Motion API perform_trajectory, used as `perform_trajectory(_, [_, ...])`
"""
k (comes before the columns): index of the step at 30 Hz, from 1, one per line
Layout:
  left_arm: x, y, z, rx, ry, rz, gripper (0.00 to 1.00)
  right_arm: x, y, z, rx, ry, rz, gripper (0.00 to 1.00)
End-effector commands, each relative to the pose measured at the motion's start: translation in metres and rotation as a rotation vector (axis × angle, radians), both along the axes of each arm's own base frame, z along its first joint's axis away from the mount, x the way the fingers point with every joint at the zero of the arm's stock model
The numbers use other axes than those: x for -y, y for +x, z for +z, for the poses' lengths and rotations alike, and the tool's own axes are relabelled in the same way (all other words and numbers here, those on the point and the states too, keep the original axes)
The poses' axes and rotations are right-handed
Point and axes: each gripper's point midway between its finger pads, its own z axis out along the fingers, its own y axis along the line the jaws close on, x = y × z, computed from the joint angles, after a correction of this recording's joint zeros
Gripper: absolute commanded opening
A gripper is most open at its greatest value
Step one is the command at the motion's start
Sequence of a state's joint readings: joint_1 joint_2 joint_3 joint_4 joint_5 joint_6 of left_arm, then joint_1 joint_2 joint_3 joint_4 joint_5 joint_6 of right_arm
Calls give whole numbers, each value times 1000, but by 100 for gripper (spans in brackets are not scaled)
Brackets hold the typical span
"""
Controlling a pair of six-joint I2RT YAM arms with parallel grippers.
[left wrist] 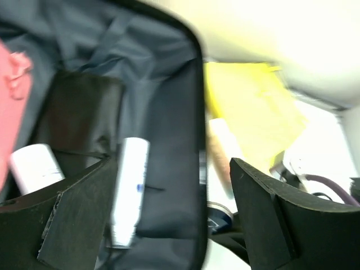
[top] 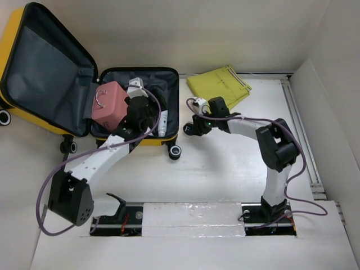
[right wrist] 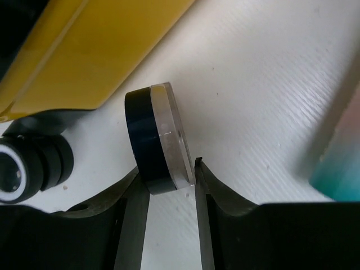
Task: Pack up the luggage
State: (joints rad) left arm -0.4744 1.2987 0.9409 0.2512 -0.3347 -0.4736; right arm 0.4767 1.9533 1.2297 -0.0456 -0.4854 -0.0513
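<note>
Luggage (top: 50, 70) open, far-left worktop (top: 236, 163). Left end effector (left wrist: 171, 169) spread wide, empty, over lined compartment. Right end effector (right wrist: 167, 166) pinching small dark jar (right wrist: 149, 135) by lower edge, beside caster wheel (right wrist: 22, 169). Risk: shallow pinch lets jar twist free.

Luggage (top: 50, 73): small, glossy yellow hard shell. Lay open at far left of table, beyond my left arm's base. Lid (top: 39, 62) stood swung back to left, tilted, dark grey lining (left wrist: 163, 140) facing up. Base half (top: 170, 84) sat flat, opening upward, same lining inside. Black-and-white caster wheels (top: 175, 152) showed along near edge. My right wrist view caught yellow shell (right wrist: 84, 50) close by, one caster (right wrist: 22, 169) beneath it.
</note>
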Motion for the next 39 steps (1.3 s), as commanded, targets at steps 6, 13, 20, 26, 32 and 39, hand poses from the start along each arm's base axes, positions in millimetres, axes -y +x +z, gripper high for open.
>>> perform_trajectory(6, [18, -30, 31, 78, -83, -136, 77, 21, 6, 98, 197, 83, -121, 0])
perform_trajectory(13, [22, -73, 78, 250, -246, -235, 77, -22, -14, 177, 312, 175, -37, 0])
perform_trajectory(20, [3, -88, 93, 311, -268, -186, 77, -122, 12, 210, 298, 313, 31, 40])
perform_trajectory(26, [4, -93, 68, 259, -245, -206, 77, -69, 44, 218, 344, 309, -139, 68])
perform_trajectory(32, [20, -90, 54, 239, -229, -275, 77, 29, 86, 149, 295, 124, -438, 65])
perform_trajectory(39, [23, -86, 53, 261, -207, -293, 77, 76, 111, 57, 139, -123, -574, 65])
